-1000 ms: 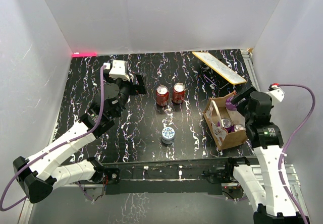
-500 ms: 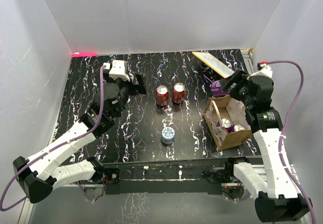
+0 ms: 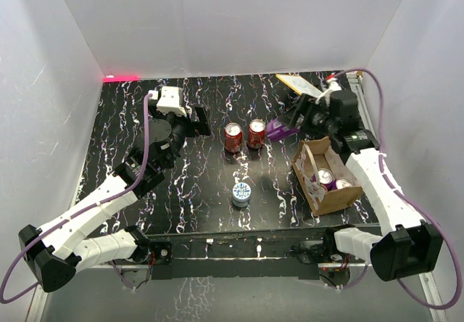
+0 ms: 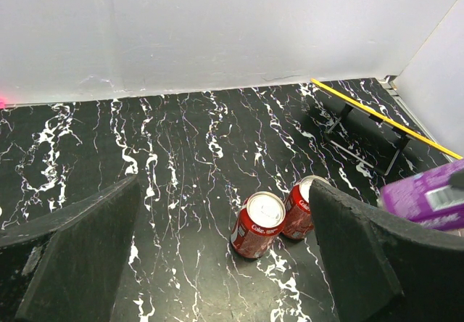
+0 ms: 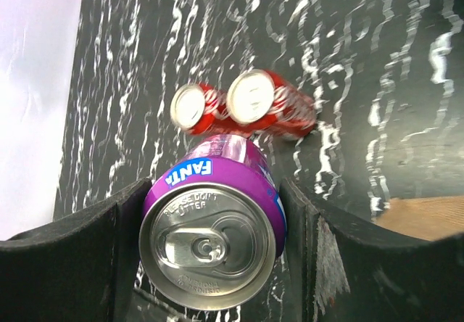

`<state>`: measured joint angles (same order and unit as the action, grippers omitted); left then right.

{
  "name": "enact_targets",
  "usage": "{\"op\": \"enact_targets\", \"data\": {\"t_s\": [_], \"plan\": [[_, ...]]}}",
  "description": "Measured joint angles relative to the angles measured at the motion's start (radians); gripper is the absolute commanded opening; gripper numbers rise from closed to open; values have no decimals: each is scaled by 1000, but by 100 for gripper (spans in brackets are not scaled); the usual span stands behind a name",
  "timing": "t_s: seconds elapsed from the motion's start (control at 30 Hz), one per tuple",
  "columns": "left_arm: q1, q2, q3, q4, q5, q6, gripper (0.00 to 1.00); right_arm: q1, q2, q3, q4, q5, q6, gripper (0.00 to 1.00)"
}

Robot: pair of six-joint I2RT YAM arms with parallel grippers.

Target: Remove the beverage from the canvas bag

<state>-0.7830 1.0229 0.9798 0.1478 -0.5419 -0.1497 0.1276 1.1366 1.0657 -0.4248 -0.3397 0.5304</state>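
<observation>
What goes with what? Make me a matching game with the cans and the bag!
Things:
1. purple can
2. red cans
3. blue-and-white can
4. canvas bag

Places:
A. standing alone on the table
B. has two cans inside
C. gripped by the right gripper, in the air
D. standing side by side on the table

Pairs: 1-C, 2-D, 3-A, 4-B

The can [image 3: 277, 129], a purple Fanta with its tab unopened, lies tipped on its side in the air right of centre in the top view, just upper left of the bag [image 3: 336, 200]. The bag, tan and boxy, stands open at right with two cans [image 3: 324, 177] upright inside.
</observation>
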Motion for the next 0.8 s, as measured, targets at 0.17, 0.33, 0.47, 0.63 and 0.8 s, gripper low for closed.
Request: {"op": "enact_targets", "data": {"t_s": [0.17, 0.33, 0.47, 0.63, 0.8], "plan": [[0, 0, 0, 0, 0, 0, 97, 212, 68, -2, 15, 66, -2, 8], [0, 0, 0, 0, -1, 2, 97, 386, 156, -2, 14, 184, -25, 8], [0, 0, 0, 0, -19, 9, 97, 472, 215, -2, 14, 293, -51, 8], [0, -2, 0, 0, -54, 12, 97, 562, 285, -2, 24, 427, -84, 8], [0, -5, 0, 0, -74, 13, 97, 634, 365, -2, 39, 527, -111, 8]]}}
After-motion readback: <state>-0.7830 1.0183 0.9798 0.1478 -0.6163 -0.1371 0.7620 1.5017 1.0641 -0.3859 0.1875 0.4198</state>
